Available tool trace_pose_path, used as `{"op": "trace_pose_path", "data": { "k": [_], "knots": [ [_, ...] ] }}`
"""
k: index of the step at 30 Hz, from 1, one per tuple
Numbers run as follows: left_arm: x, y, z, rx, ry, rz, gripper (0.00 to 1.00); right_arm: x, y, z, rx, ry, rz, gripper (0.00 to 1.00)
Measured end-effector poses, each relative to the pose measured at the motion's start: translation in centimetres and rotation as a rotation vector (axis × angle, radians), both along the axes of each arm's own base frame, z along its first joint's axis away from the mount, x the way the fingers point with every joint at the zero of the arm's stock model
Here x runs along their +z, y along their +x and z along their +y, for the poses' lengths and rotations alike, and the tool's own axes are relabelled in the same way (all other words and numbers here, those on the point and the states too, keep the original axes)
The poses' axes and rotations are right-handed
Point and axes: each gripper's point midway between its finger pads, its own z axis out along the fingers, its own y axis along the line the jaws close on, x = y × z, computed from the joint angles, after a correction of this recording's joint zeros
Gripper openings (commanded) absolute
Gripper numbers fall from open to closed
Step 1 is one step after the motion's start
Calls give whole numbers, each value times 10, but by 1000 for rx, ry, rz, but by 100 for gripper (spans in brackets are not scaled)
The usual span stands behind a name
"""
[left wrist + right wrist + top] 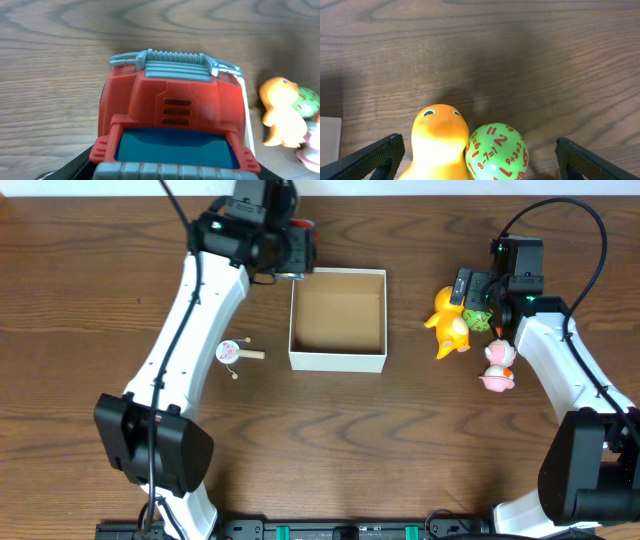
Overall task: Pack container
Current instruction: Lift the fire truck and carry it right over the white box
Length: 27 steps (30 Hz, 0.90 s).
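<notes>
Container (338,361) sits mid-table, open side up, nothing in it yet afaict. Starting closest in: L gripper (291,252) has the red truck (175,115) right under its cam. The pads are hidden, but I'd judge them clamped on the truck's sides, not loose. Truck's long axis runs straight away from the cam, grille end far. Next out, the box's white wall (246,107) shows just beside the truck's right flank, so the box lies to the right of the fingers. Overhead puts the truck at its back-left corner, outside the rim. That's the relation that counts: shift right and toward the base, then let go over the brown floor. Square box, so no axis to match. Farther off, R gripper (480,160) stands wide apart, straddling the orange duck (440,142) and green number ball (496,154), gripping neither. L arm is nearer the box.
</notes>
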Motion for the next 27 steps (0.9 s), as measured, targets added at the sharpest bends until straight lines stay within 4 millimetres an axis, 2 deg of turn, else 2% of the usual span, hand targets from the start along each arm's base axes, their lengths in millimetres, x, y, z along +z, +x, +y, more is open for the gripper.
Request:
{"op": "trace_pose_path", "data": {
  "k": [4, 16, 22, 27],
  "knots": [
    [-1, -5, -11, -25, -2, 6, 48, 0, 0, 0, 0, 0, 0, 99],
    [-5, -21, -44, -100, 2, 15, 47, 0, 0, 0, 0, 0, 0, 99],
    [-34, -24, -61, -134, 25, 74, 48, 0, 0, 0, 0, 0, 0, 99],
    [-76, -21, -65, -139, 57, 155, 47, 0, 0, 0, 0, 0, 0, 99]
  ]
}}
